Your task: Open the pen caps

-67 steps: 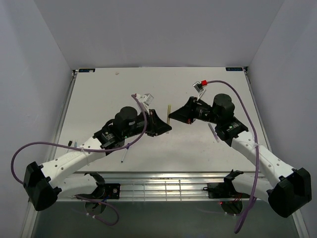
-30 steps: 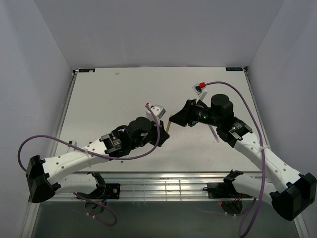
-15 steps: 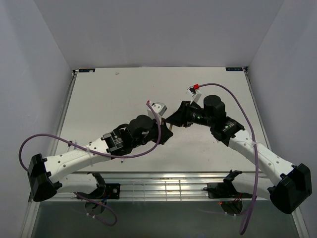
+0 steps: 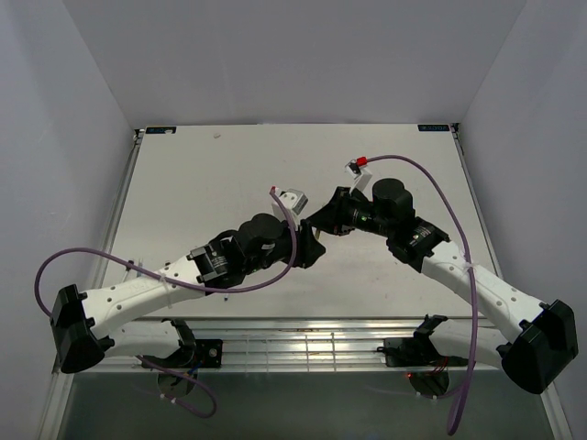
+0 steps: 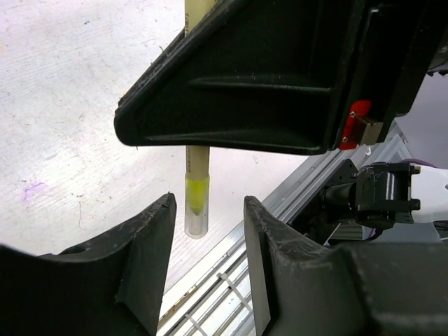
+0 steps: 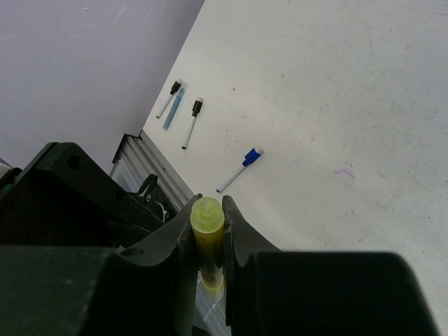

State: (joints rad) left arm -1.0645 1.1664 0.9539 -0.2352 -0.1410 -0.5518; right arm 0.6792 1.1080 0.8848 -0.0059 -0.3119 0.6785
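A second ago the left gripper [image 5: 208,210] was clamped on the pen [image 5: 197,189] while the right gripper [image 6: 208,210] stood wide beside it. Now the roles have swapped. The left fingers [image 5: 150,245] have parted to a middling gap and flank the pen's lower end without touching it. The right fingers [image 6: 236,231] have closed narrow on the pen, pinching it from both sides. In the top view both arms sit almost where they were half a second ago. The grippers are nose to nose at the middle of the table [image 4: 183,183], the right one at 1 o'clock of the left. The pen showed there as a thin upright stick two seconds ago and is now all but hidden between them.

The pen is off the table, held in the right gripper. From the left wrist it shows a cream barrel coming down from 12 o'clock behind the right gripper, then a bright yellow band and a clear end. From the right wrist a rounded yellow end pokes out between the fingertips. Whether the cap is on I cannot tell. On the table beyond lie a blue-capped pen [image 6: 241,166] at 1 o'clock of the held one and two black-capped pens [image 6: 191,122] near 11 o'clock.
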